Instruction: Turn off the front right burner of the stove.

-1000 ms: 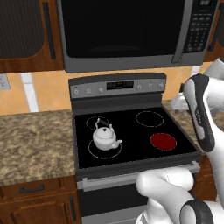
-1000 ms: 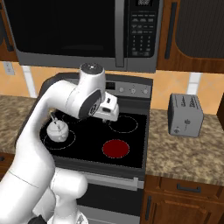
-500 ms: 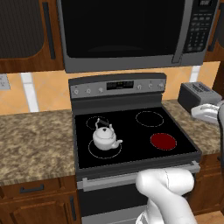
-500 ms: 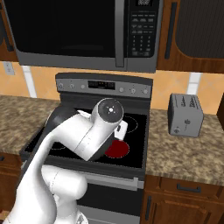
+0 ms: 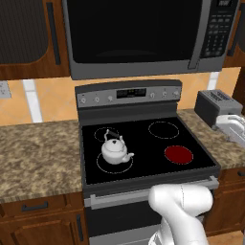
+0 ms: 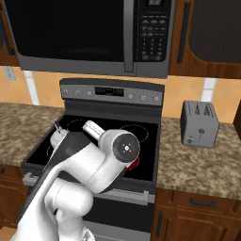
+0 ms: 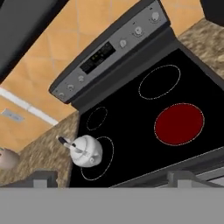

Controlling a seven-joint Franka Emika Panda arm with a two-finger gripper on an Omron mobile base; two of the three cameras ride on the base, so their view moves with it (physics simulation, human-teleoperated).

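Swinging rightward since a moment ago, arm now off past the stove [image 5: 143, 143]. Kettle [image 5: 115, 150] front left, front right burner [image 5: 178, 154] glowing red, toaster [image 5: 214, 106] on worktop [image 5: 38, 153]. Fingers [image 7: 41, 180] apart, empty.

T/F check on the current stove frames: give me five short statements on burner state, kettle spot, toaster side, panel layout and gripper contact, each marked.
1. The front right burner is solid red. True.
2. The kettle sits on the back right zone. False: it sits on the front left ring.
3. The toaster stands on the counter right of the stove. True.
4. The display is at the panel's left end. False: it is mid-panel, knobs on both sides.
5. The gripper touches a knob. False: it is apart from the panel.
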